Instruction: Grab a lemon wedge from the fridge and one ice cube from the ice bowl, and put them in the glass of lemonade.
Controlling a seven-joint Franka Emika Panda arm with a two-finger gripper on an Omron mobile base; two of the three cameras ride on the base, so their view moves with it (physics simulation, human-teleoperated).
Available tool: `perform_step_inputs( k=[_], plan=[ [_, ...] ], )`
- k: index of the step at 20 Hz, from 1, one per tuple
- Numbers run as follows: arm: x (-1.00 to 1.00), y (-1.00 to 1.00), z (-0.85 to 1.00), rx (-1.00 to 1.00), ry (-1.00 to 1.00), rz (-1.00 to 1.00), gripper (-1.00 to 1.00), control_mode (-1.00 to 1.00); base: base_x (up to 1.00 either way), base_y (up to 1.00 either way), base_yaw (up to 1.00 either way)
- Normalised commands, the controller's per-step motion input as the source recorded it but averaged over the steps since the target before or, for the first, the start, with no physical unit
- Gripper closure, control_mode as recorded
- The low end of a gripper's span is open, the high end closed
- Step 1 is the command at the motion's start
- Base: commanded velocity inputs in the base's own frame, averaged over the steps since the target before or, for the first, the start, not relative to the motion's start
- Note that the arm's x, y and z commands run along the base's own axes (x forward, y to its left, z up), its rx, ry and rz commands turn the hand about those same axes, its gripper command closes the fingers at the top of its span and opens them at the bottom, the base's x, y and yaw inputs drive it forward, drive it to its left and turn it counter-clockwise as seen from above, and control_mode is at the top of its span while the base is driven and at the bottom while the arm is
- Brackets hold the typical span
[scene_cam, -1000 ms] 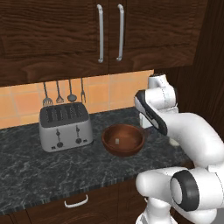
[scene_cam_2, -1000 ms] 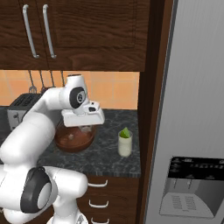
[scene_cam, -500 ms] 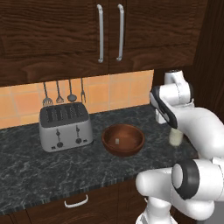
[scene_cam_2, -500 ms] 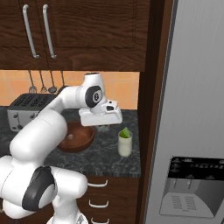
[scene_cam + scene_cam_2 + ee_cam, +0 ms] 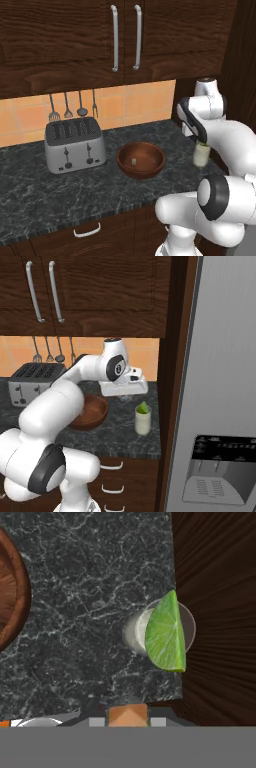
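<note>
In the left base view, one ice cube [image 5: 133,161] sits in the ice bowl [image 5: 140,159] on the dark worktop [image 5: 45,192], at 9 o'clock from the glass of lemonade [image 5: 201,154]. In the right base view, the lemon wedge [image 5: 143,407] already sits on the glass by the fridge [image 5: 220,381], with the end effector [image 5: 125,397] above the worktop at the glass's 10 o'clock. In the hand view, the wedge lies across the glass rim, so I think only the ice is left, and I cannot tell if the end effector is spread or holding a cube.

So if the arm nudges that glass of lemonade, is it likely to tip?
Probably fairly easily. The glass of lemonade is narrow and upright, so a high push could topple it. It looks nearly full, and the lemon wedge sits on top, so a jolt may spill.
</note>
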Motion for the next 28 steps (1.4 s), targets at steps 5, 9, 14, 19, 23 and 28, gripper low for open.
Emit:
perform_step_inputs(
  k=[5,9,14,19,23,28],
  plan=[
    [0.07,-0.18,0.00,0.03,-0.17,0.00,1.00,-1.00,0.00,0.00,0.00],
    [0.04,-0.14,0.00,0.06,-0.15,0.00,1.00,-1.00,0.00,0.00,0.00],
    [0.10,-0.02,-0.12,0.02,-0.01,-0.02,1.00,-1.00,0.00,0.00,0.00],
    [0.27,-0.01,-0.03,0.00,0.06,0.00,1.00,-1.00,0.00,0.00,0.00],
    [0.28,-0.07,-0.06,0.00,0.04,0.00,1.00,-1.00,0.00,0.00,0.00],
    [0.16,-0.03,-0.07,0.00,0.00,0.00,1.00,-1.00,0.00,0.00,0.00]
  ],
)
